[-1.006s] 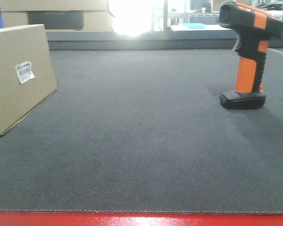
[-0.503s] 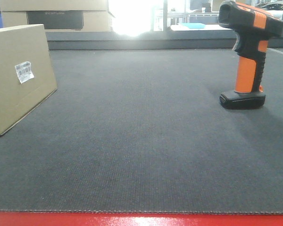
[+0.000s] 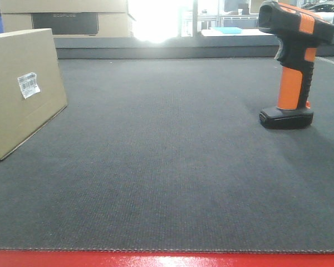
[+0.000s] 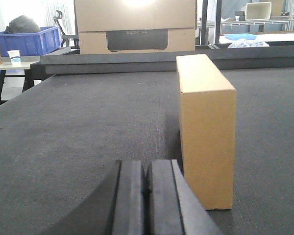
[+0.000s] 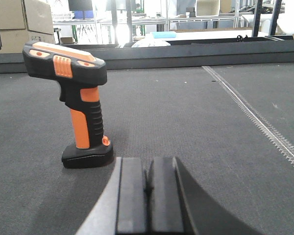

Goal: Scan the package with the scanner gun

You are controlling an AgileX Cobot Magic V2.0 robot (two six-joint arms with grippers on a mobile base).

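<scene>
The package (image 3: pixel 22 92) stood upright at the left of the dark surface (image 3: pixel 167 167), its white label (image 3: pixel 28 85) facing inward. The left gripper (image 4: pixel 146 196) sat low just beside it, jaws pressed together, holding nothing. Well apart on the right, the scanner (image 3: pixel 292 61) stood on its foot. The right gripper (image 5: pixel 148 198) rested near it, jaws likewise closed and empty.
</scene>
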